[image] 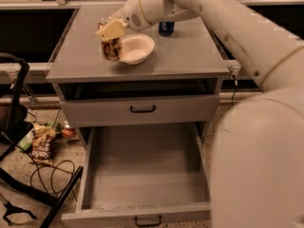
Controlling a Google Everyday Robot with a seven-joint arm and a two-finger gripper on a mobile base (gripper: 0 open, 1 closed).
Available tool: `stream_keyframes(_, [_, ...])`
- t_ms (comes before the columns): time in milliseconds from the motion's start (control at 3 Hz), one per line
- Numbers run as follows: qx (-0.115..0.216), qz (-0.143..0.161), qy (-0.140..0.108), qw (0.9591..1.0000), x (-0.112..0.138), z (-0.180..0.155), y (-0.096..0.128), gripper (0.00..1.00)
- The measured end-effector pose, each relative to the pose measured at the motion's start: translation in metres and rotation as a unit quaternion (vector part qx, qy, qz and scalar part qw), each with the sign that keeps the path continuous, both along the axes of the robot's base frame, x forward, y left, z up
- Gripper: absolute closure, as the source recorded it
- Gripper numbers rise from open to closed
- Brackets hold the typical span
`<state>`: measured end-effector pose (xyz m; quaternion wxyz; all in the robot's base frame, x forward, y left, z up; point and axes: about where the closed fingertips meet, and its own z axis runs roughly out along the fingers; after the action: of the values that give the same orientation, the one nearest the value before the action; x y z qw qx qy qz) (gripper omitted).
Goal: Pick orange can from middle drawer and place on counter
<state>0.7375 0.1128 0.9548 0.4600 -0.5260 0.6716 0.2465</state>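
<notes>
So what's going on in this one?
The robot's gripper is over the counter, jaws closed on the orange can, held upright beside a white bowl. Whether the can touches the surface is unclear. The middle drawer below stands open. A blue can stands behind.

Gripper fingers [111,30], orange can [111,50] are left of bowl [142,51].

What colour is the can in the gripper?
Orange-brown with darker mottling; the gripper holds the can at the counter, camera view.
</notes>
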Motion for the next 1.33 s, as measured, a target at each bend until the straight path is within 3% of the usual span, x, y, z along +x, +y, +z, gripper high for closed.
stream_keyframes(333, [0.028, -0.007, -0.017, 0.9995, 0.039, 0.022, 0.022, 1.0])
stream_keyframes(667, [0.049, -0.014, -0.052, 0.9973, 0.052, 0.064, 0.02, 1.0])
stream_keyframes(1000, [0.049, -0.013, -0.053, 0.9973, 0.052, 0.065, 0.02, 1.0])
stream_keyframes(1333, [0.053, -0.022, -0.029, 0.9979, 0.067, 0.052, 0.041, 1.0])
